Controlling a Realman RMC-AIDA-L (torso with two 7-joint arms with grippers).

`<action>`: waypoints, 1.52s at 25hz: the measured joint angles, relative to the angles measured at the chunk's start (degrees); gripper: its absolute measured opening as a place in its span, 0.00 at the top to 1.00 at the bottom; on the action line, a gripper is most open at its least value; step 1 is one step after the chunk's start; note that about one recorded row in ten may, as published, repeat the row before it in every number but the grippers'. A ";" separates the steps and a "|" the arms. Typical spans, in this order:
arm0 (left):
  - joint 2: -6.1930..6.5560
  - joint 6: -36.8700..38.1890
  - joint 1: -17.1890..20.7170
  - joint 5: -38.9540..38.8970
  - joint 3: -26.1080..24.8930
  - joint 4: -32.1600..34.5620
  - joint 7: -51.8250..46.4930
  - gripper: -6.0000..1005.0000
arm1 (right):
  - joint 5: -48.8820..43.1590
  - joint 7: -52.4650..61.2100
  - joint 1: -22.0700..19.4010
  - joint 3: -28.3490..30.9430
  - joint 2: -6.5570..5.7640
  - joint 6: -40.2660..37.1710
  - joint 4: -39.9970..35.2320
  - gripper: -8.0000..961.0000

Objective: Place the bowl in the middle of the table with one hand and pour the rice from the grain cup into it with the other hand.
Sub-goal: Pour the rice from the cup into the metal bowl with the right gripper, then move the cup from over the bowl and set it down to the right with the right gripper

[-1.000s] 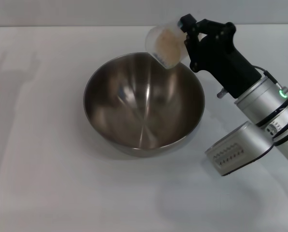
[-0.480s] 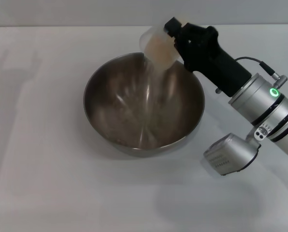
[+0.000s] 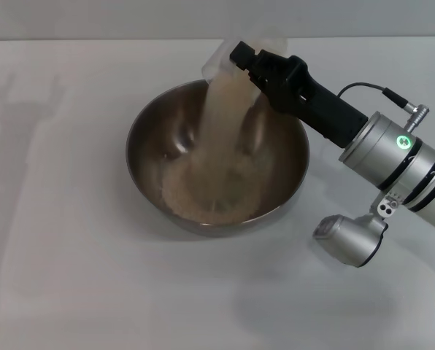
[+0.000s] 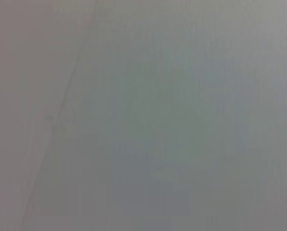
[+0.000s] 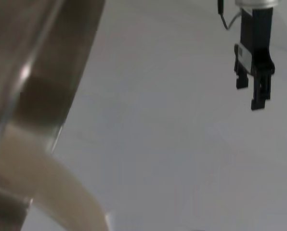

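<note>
Two views, one pour

From the head camera, the right gripper [image 3: 241,60] clamps the tipped grain cup [image 3: 221,58] over the far rim of the bowl [image 3: 148,138]. Rice [image 3: 221,117] falls in a pale stream and heaps in the bowl's bottom. The bowl sits mid-table [image 3: 71,292]. Only the right wrist camera shows the left gripper [image 5: 260,89], hanging well apart above the table with its fingers wide open, holding nothing. The left wrist camera shows blank grey.

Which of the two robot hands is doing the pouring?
The right gripper, tipping the grain cup over the bowl; the left gripper hangs empty, away from it.
</note>
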 joint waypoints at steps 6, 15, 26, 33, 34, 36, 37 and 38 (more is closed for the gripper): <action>0.00 -0.27 -0.01 0.00 0.09 -0.14 -0.03 0.19 | -2.55 -4.20 0.66 -0.45 0.00 -2.24 -2.02 0.98; -0.14 -0.78 -0.09 0.01 0.09 -0.21 -0.09 0.19 | -2.74 -1.43 0.07 1.06 -0.02 -3.21 -1.63 0.98; -0.18 -0.12 0.19 0.01 0.09 0.11 -0.09 0.19 | 17.35 51.09 -7.99 9.08 0.44 -1.63 14.50 0.98; -0.18 0.80 0.55 0.00 0.09 0.68 -0.09 0.19 | 34.16 73.78 -10.13 8.92 0.35 9.37 15.73 0.98; -0.18 0.91 0.54 -0.01 0.07 0.81 -0.09 0.19 | 34.52 74.77 -10.12 9.05 0.28 11.01 15.52 0.98; -0.18 1.22 0.44 0.00 0.03 1.15 -0.09 0.19 | 35.02 76.55 -9.96 9.36 0.23 15.62 15.10 0.98; -0.18 1.41 0.38 -0.01 0.03 1.22 -0.09 0.19 | 35.25 76.96 -9.84 9.48 0.22 17.80 14.98 0.98; -0.18 1.67 0.29 0.00 0.03 1.27 -0.09 0.19 | 35.54 77.14 -9.71 9.54 0.21 19.72 14.93 0.98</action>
